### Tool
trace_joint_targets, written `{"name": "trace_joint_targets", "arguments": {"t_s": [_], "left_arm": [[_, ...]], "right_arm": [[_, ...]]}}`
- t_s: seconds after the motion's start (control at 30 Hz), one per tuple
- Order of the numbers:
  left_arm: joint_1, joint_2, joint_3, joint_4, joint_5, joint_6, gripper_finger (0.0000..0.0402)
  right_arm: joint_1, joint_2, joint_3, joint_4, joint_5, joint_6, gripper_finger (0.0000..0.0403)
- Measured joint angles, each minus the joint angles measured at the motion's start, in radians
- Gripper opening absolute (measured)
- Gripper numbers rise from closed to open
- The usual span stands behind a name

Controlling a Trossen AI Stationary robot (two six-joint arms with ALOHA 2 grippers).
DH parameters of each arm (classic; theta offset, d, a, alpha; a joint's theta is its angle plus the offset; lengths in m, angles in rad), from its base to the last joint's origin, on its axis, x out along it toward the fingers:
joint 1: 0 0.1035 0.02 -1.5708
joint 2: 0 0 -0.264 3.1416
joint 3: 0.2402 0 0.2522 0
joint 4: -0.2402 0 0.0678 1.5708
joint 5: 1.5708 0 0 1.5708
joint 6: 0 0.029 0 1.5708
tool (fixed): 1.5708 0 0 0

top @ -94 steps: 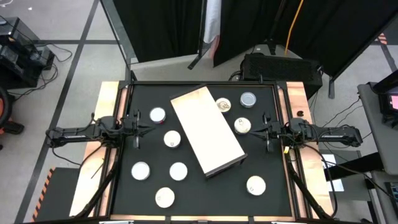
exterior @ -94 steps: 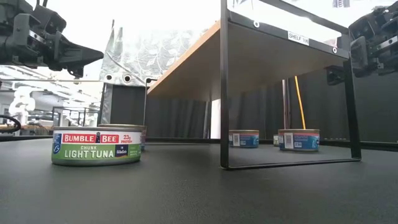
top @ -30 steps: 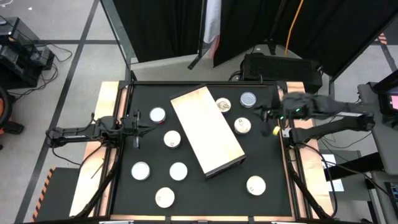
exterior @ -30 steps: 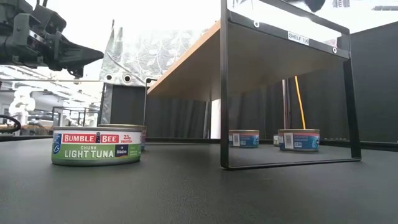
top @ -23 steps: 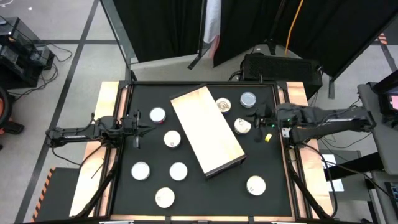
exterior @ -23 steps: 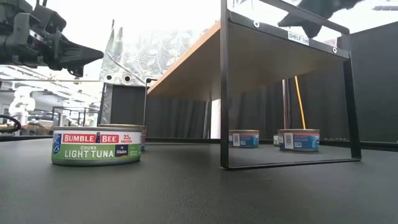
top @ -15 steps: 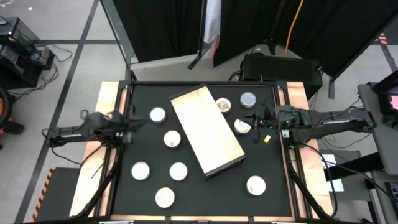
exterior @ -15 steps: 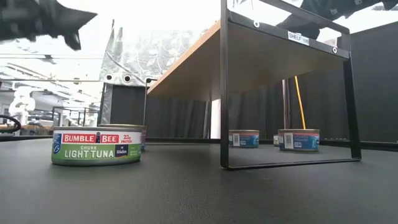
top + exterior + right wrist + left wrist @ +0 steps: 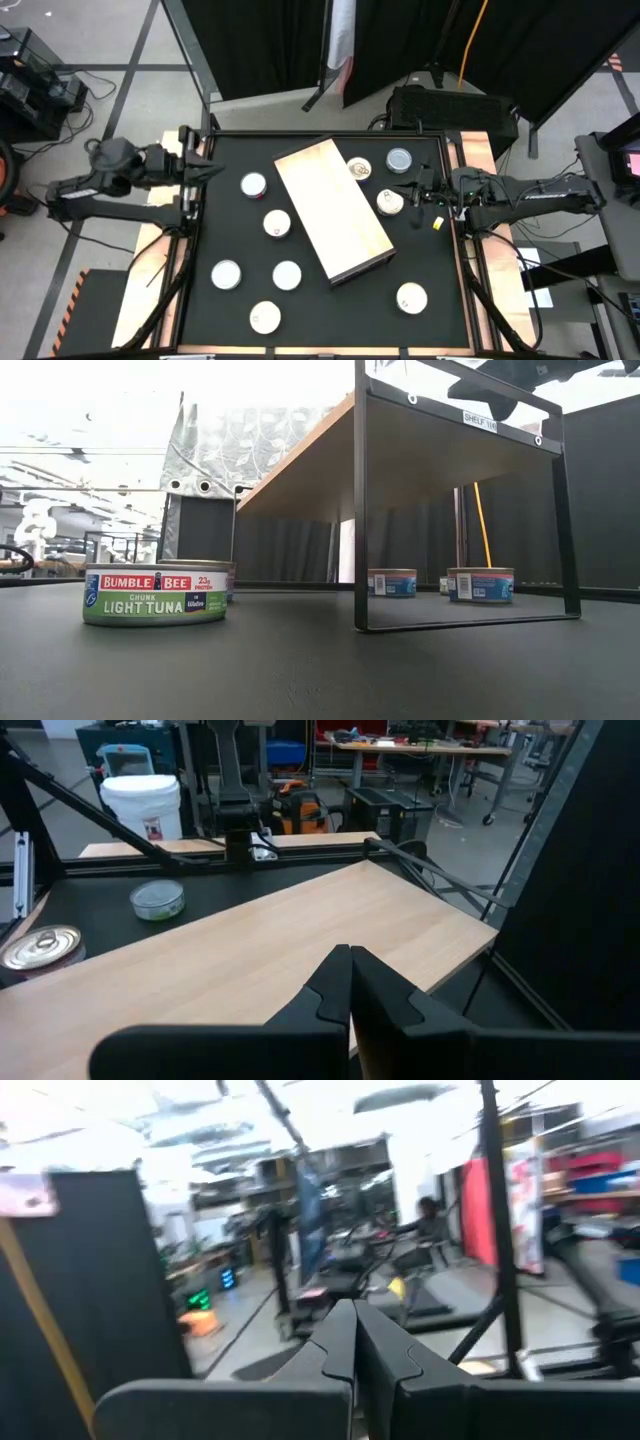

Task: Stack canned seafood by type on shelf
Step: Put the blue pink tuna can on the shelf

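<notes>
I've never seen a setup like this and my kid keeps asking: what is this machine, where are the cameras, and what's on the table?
It is a robot with two dark arms at a black table. One camera looks straight down, one sits at tabletop height, and one rides on each wrist. The left gripper is at the table's left edge; the right gripper is by a can beside the shelf, a pale wood board on a black frame. Both are shut and hold nothing. Flat tuna cans lie scattered around the table, like the one nearest the low camera.
</notes>
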Motion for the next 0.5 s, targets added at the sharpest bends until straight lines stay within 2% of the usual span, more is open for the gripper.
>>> {"name": "trace_joint_targets", "arguments": {"t_s": [0.1,0.2,0.37,0.43,0.5], "left_arm": [[0.0,0.089,0.078,-0.052,0.04,-0.028,0.0002],[0.0,0.158,0.091,-0.145,0.044,-0.084,0.0002],[-0.025,0.23,0.043,-0.228,0.107,-0.189,0.0002],[-0.052,0.235,0.003,-0.214,0.101,-0.216,0.0002],[-0.078,0.243,-0.037,-0.227,0.052,-0.221,0.0002]], "right_arm": [[0.0,-0.004,0.0,0.0,0.0,-0.009,0.0],[0.0,-0.012,0.0,0.0,0.0,-0.009,0.0],[0.0,-0.023,0.0,-0.001,0.0,-0.009,0.0],[0.0,-0.025,0.0,-0.001,0.0,-0.009,0.0],[0.0,-0.026,0.0,0.0,0.0,-0.012,0.0]]}}
